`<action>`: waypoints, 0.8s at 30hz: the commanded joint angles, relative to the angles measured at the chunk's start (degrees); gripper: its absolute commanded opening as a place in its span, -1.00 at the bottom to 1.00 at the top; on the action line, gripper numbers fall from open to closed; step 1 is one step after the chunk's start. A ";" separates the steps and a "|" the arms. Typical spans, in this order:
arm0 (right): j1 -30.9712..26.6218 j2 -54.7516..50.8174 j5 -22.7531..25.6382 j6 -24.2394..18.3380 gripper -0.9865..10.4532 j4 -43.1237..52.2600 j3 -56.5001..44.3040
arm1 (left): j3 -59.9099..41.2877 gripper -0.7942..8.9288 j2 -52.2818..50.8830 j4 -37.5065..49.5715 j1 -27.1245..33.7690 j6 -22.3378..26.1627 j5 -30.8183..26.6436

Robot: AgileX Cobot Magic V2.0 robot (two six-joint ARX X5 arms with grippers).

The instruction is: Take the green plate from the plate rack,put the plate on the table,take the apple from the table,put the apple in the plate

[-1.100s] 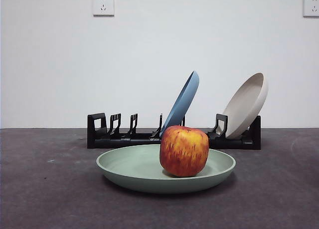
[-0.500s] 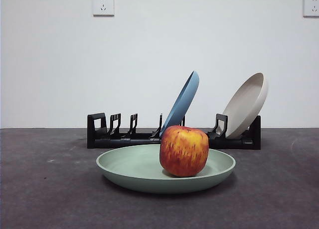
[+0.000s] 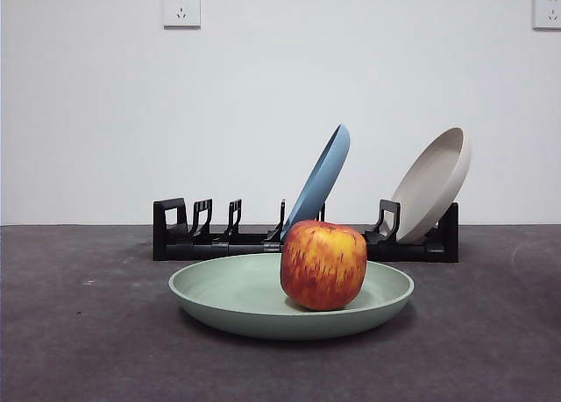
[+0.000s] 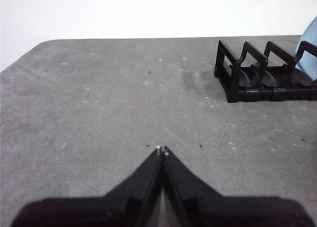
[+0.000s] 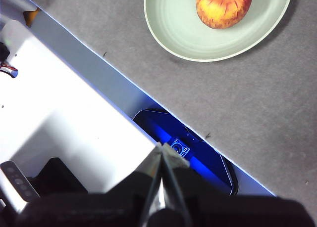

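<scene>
With the apple [image 3: 323, 265] resting right of centre in the green plate [image 3: 237, 295] on the table [image 3: 79, 341], near the plate rack [image 3: 219, 240], and both the left gripper [image 4: 162, 149] and right gripper [image 5: 161, 146] clenched empty, a table jolt could roll the apple out.

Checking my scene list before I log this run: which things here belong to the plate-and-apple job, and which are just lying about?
Belongs to the job:
- pale sage-green round plate, on the dark grey table
- red, yellow-streaked apple, in that plate
- long black plastic plate rack

Just there:
- blue plate, leaning in the rack
- beige plate, leaning in the rack
- white wall sockets
</scene>
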 commanded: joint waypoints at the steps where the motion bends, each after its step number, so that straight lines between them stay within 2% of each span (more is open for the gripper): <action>1: 0.09 -0.04 0.15 0.48 -0.83 0.13 0.07 | -0.76 -0.84 -0.15 0.15 0.15 -0.61 -0.11; 7: 0.09 -0.04 0.15 0.46 -0.83 0.13 0.07 | -0.76 -0.84 -0.15 0.15 0.15 -0.61 -0.09; 10: -0.11 -0.07 0.24 -0.85 -0.83 0.13 0.07 | -0.76 -0.84 -0.15 0.15 0.15 -0.61 -0.09; 13: -2.40 -1.60 1.01 -6.99 -0.83 2.43 0.07 | -0.76 -0.84 -0.15 0.15 0.15 -0.61 -0.09; 15: -5.18 -3.21 0.70 -8.61 -0.83 7.21 -0.02 | -0.76 -0.84 -0.15 0.15 0.15 -0.61 -0.11; 18: -10.88 -6.54 -2.54 -8.74 -0.83 16.81 -1.22 | -0.76 -0.84 -0.15 0.15 0.15 -0.61 -0.11; 20: -16.44 -9.46 -5.33 -8.76 -0.83 23.34 -3.28 | -0.76 -0.84 -0.15 0.15 0.15 -0.61 -0.09; 24: -26.18 -14.93 -6.16 -10.49 -0.83 31.50 -8.50 | -0.76 -0.84 -0.15 0.15 0.15 -0.61 -0.09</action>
